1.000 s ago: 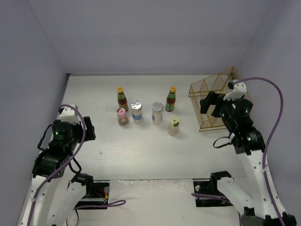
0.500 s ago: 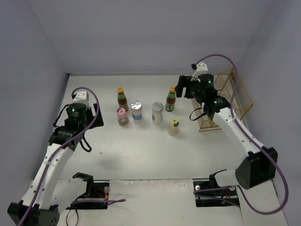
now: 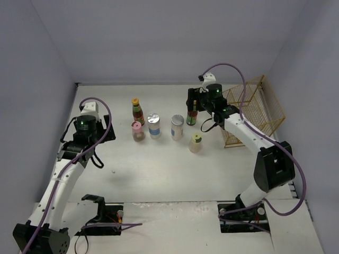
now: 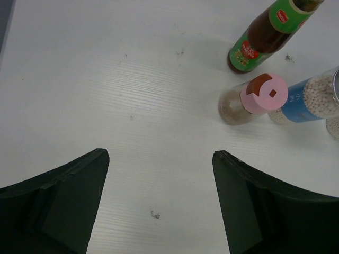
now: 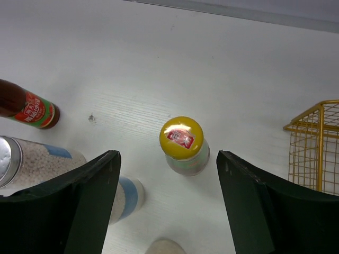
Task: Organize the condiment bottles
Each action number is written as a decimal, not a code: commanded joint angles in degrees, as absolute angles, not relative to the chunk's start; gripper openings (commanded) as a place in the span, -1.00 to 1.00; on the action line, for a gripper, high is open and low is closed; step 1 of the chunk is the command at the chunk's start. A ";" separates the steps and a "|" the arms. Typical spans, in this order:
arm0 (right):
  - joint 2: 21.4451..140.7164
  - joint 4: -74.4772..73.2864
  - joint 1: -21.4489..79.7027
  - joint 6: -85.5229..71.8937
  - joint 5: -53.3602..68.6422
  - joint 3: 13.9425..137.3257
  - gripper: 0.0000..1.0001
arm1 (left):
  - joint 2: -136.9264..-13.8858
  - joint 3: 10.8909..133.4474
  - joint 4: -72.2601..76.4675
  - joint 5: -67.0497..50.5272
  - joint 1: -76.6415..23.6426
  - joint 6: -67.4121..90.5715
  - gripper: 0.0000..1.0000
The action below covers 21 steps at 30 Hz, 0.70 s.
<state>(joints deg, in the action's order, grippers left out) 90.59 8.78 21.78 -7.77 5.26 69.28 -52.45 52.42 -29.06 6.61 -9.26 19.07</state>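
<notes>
Yellow plastic sits mid-frame in my right wrist view: the cap of a slim dark yellow-capped sauce bottle (image 5: 181, 137), seen end-on. The right gripper (image 5: 168, 157) has its fingers spread, one at 9 o'clock and one at 3 o'clock of that cap. White table (image 5: 238, 63) shows on both sides, and the fingers touch nothing. The left gripper (image 4: 159, 159) is also spread wide, with only bare table between its fingers.

Every bottle stands upright, long axis vertical, cap up. With 12 o'clock at the far wall, the bottle under my right gripper is at 1 o'clock of the cluster. The second slim dark sauce bottle (image 3: 137, 111) is at 11 o'clock. The two silver-lidded white-labelled jars (image 3: 154, 125) stand side by side in the middle. The pink-lidded brown jar (image 3: 137, 131) is at 9 o'clock and the pale yellow-green-lidded jar (image 3: 195, 142) at 5 o'clock. The gold wire basket (image 3: 249, 111) lies at 3 o'clock.

The overhead view shows the right fingers; only the wrist camera shows their gap. Both wrist cameras show white granules inside a blue-banded jar.
</notes>
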 commanded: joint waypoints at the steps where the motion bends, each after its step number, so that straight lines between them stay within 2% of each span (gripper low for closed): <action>1: 91.84 14.59 23.02 -6.24 2.12 73.04 0.47 | -51.50 53.18 -25.75 8.26 -8.96 18.11 0.60; 10: 94.74 15.64 24.87 -5.19 -4.21 73.48 0.16 | -50.98 52.73 -25.75 7.65 -8.88 18.46 0.60; 13: 95.10 15.91 24.79 -4.92 -4.57 73.48 0.10 | -50.80 52.73 -25.75 7.74 -8.88 18.46 0.60; 21: 95.80 16.79 24.79 -3.78 -5.89 73.48 -0.22 | -50.80 52.65 -25.66 7.21 -8.96 18.54 0.60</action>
<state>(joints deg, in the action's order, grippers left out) 96.53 11.49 24.49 -5.17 -3.55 70.67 -51.51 51.48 -29.17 7.09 -9.26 18.83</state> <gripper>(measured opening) 0.405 0.800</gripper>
